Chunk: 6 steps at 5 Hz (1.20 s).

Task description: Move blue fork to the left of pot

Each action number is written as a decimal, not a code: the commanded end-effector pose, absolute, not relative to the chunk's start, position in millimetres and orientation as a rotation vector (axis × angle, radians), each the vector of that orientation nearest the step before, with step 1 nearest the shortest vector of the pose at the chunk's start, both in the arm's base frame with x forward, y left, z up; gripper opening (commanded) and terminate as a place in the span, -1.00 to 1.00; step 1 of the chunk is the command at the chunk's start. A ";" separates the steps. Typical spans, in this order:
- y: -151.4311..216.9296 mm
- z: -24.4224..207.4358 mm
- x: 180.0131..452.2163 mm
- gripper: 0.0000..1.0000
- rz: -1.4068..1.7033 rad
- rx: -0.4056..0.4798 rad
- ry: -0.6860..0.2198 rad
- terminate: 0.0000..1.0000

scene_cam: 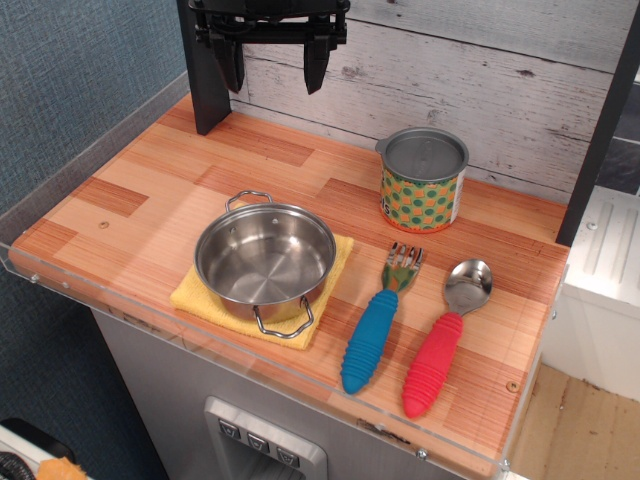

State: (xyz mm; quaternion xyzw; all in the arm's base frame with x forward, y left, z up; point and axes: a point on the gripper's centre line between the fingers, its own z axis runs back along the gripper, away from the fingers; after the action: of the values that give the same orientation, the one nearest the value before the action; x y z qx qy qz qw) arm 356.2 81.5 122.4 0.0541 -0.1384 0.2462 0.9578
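Up at the far edge, the black two-fingered gripper (272, 62) hangs high above the wooden-patterned countertop (150, 190), its fingers spread apart and gripping nothing at all. It sits well clear of everything below, over the far-left part of the surface.

Down on the counter, the shallow round shiny steel pot (265, 258) with its two wire loop handles rests on a yellow cloth (200, 297), one handle pointing far, the other pointing near. The pot is empty, bright inside.

Just to the right of the pot and cloth lies the toy fork with the chunky ribbed bright-blue handle (377, 326), flat on the wood, metal tines pointing to the far side, handle reaching toward the near edge. It is close beside the cloth's right edge but not on it. So the fork is on the pot's right side, not the left.

Right of the fork, roughly parallel, lies a red-handled spoon with a metal bowl (445, 338), the two close together but apart.

Farther back, beyond the fork's tines, a green-and-orange patterned tin can (423, 180) stands upright near the pale plank wall (480, 70).
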 end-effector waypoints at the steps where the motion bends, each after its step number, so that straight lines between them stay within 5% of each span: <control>1: 81.5 122.4 356.2 1.00 0.500 0.110 -0.281 -1.00; 4: 2.0 103.4 322.9 1.00 0.388 0.063 -0.246 -1.00; 6: -22.2 88.4 297.0 1.00 0.231 0.036 -0.140 -1.00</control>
State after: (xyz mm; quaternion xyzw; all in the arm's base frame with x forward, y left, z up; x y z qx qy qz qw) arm 295.9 -22.5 73.5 0.0223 -0.0461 0.1198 0.9915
